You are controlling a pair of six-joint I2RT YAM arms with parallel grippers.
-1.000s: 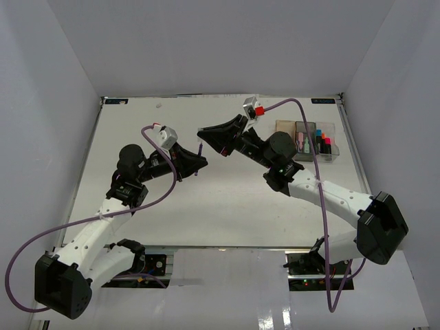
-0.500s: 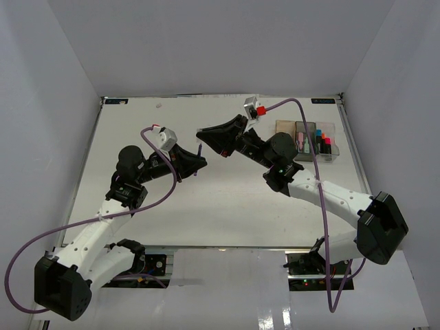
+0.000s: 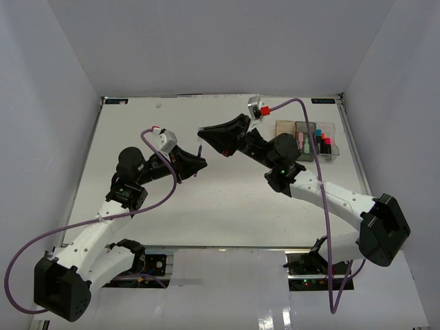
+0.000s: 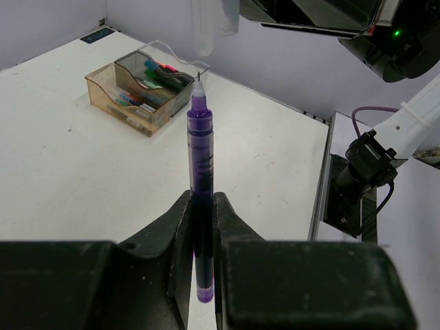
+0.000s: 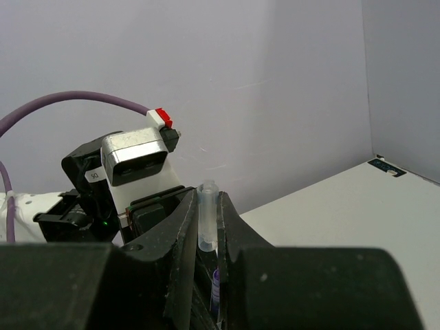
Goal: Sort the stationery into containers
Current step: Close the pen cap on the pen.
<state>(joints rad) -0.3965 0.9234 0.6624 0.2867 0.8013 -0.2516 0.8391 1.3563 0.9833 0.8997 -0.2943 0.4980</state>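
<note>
I am pinching a clear cap [image 5: 207, 196] upright in my right gripper [image 5: 207, 206] at the lower centre of the frame, a sliver of purple pen [image 5: 215, 282] showing just beneath it. To the left, the other arm's silver camera block [image 5: 134, 159] is facing me, its purple cable [image 5: 62, 104] arcing toward the upper left.

I work in a robotics lab test cell, not in a home. My flat white table [image 3: 227, 206] is closed on three sides by plain pale grey walls [image 3: 220, 48]. My two white-and-black robot arms [image 3: 96, 234] are bolted at its near edge, and thick purple cables [image 3: 295, 101] hang openly from them.
</note>
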